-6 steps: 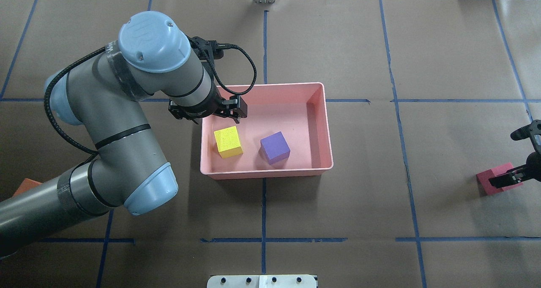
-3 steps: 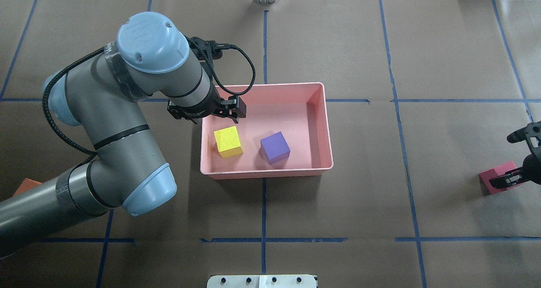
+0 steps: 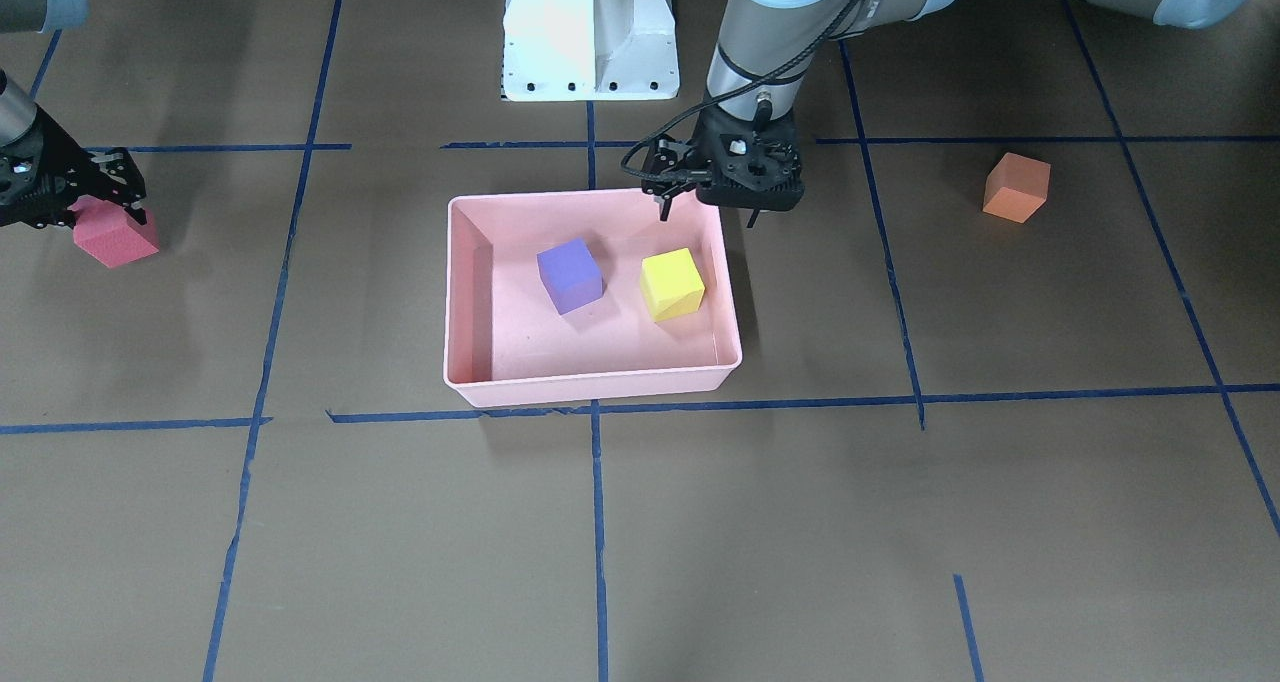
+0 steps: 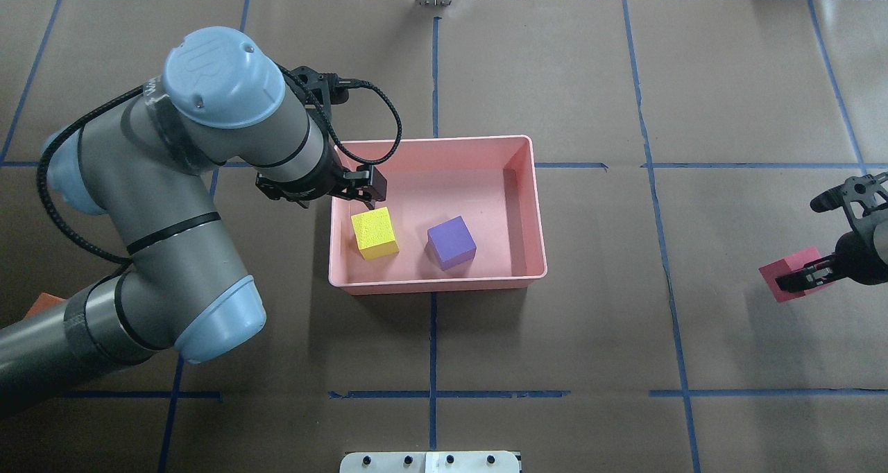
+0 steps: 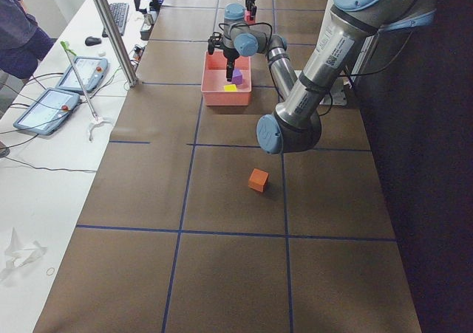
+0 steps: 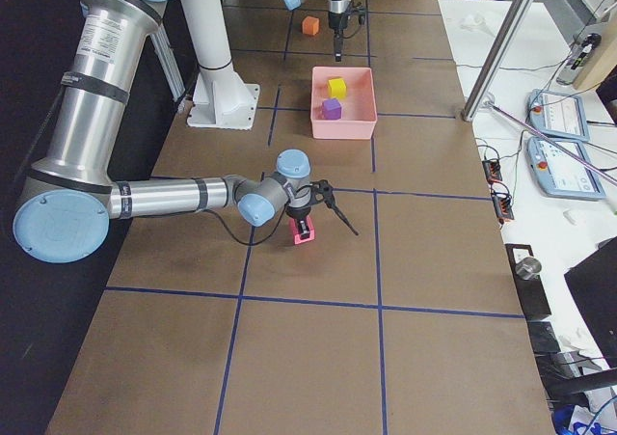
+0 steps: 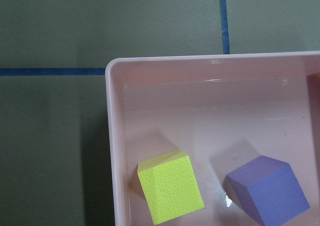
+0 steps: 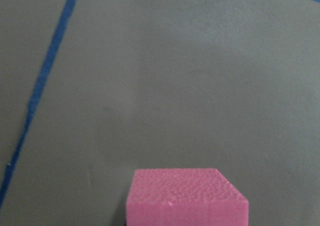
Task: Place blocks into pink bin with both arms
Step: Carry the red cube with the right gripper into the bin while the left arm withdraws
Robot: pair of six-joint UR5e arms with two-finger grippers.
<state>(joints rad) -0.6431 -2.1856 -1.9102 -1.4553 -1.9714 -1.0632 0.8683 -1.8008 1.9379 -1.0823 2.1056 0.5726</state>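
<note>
- Found pink bin flat on desk near its middle, astride a blue tape line.
- Logged two blocks inside the bin, apart from each other: yellow-green block close to the end wall on the robot's left, purple block nearer the middle of the floor.
- Found left hand held above the bin's end on the robot's left, close over the yellow-green block's side and clear of it. Fingers spread wide, nothing between them.
- Confirmed by left wrist view: bin corner, yellow-green block and purple block all below the camera.
- Found right hand far out toward the desk's end on the robot's right, well apart from the bin. Fingers clamped on red block. Cannot tell whether that block rests on the desk or hangs just clear of it.
- Logged orange block alone on the desk on the robot's left, well apart from the bin and from both hands, partly hidden under left arm in the overhead view.
</note>
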